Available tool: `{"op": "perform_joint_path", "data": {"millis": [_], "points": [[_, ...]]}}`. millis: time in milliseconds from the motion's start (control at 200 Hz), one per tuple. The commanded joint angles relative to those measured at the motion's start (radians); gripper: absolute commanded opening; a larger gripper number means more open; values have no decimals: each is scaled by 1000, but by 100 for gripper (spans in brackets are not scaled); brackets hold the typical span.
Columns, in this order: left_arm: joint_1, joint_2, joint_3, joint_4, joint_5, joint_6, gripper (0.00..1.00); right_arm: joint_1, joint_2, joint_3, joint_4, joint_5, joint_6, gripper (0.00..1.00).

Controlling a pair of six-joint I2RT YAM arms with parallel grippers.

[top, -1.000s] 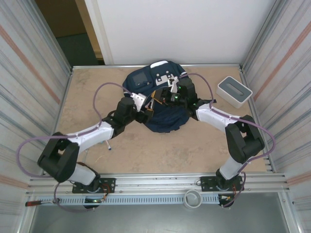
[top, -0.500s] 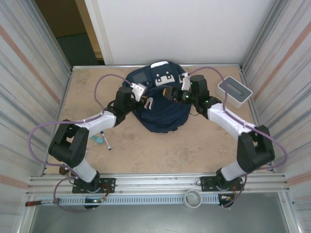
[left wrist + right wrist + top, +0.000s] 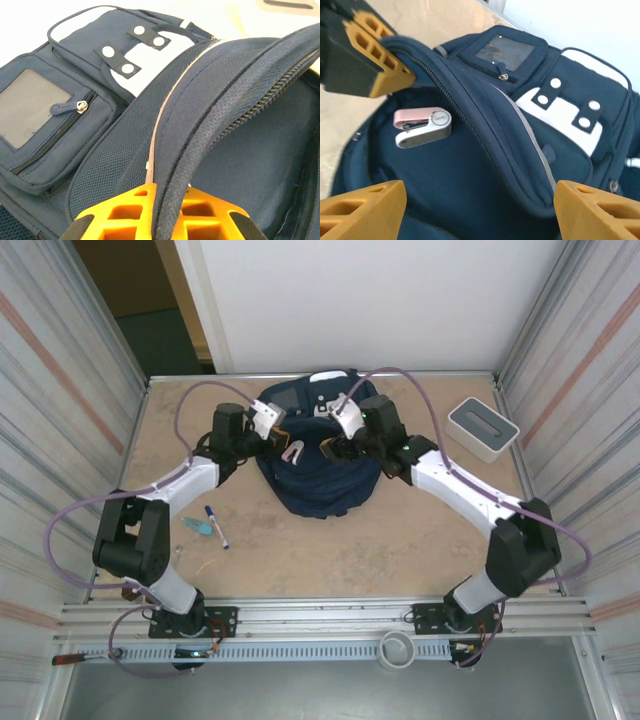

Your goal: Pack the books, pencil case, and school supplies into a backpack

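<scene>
- My left hand [image 3: 167, 215] is clenched on the backpack [image 3: 330, 485] rim, and my right hand [image 3: 475, 210] hangs released above the stapler [image 3: 422, 128] inside.
- Pen [image 3: 215, 526] lies near-far on the desk [image 3: 300, 550], near-left of the backpack, closer to my left hand.

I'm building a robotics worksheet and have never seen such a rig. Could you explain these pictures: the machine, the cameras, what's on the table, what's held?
Two robot arms are bolted at the near edge of the table. One picture looks down from above; the other two come from a camera on each wrist. The left hand is clamped on the rim of the navy backpack, at its opening. The right hand is open above that opening, holding nothing. A pink-and-silver stapler lies inside. A pen lies on the table, and a white box stands far right.
</scene>
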Motion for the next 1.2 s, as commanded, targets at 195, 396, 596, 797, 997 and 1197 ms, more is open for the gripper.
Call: {"op": "perform_joint_path", "data": {"millis": [195, 396, 596, 797, 997, 1197], "points": [[24, -7, 115, -76, 74, 14, 3, 10, 284, 306, -56, 14, -147, 49], [25, -107, 60, -105, -104, -128, 42, -11, 270, 366, -78, -186, 69, 4], [25, -318, -138, -175, -362, -357, 70, -84, 222, 420, -100, -380, 374, 0], [25, -411, -221, -458, -571, -539, 76, -160, 228, 396, -50, -472, 533, 0], [12, -453, -292, -696, -643, -716, 77, -174, 225, 329, 4, -490, 533, 0], [-22, -530, -380, -843, -693, -868, 69, -207, 231, 284, 78, -557, 566, 0]]}}
